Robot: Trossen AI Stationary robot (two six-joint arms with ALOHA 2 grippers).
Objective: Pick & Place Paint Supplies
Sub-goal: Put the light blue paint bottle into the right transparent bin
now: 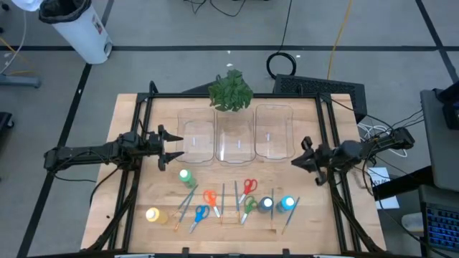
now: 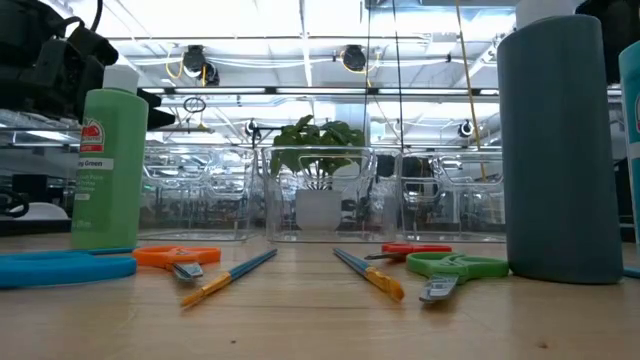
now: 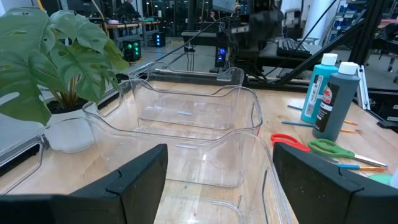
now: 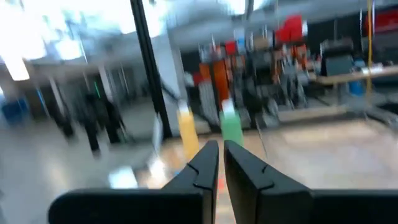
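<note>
Paint supplies (image 1: 222,204) are all seen lying on the table (image 1: 143,183), none placed in the three bins (image 1: 235,132), well apart from the wide-open, empty left gripper (image 1: 174,145) and the closed, empty right gripper (image 1: 295,162).

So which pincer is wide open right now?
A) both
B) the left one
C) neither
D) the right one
B: the left pincer has its two fingers spread apart beside the left bin, holding nothing, while the right pincer has its fingers pressed almost together.
</note>
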